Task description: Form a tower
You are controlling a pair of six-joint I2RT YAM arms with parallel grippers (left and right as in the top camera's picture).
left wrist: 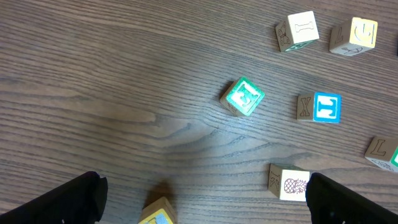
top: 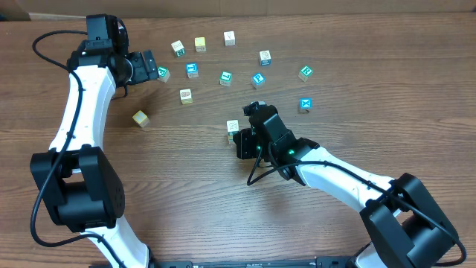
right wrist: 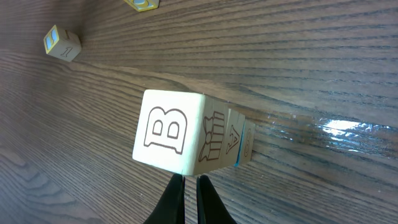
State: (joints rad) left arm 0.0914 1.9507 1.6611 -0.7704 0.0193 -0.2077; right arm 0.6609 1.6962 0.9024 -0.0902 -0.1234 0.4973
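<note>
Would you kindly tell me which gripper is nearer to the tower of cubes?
Right. The right gripper, shut, sits just beside the tower; the left gripper, open, is far off, by a green-faced cube.

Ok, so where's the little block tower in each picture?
Overhead: the block tower stands near the middle of the table, just left of the right hand.
Left wrist: not in it; only loose blocks show.
Right wrist: the block tower fills the middle, seen from above, with a B on top.
Shared landmark: the shut right hand, close beside the tower in both views that show it.
</note>
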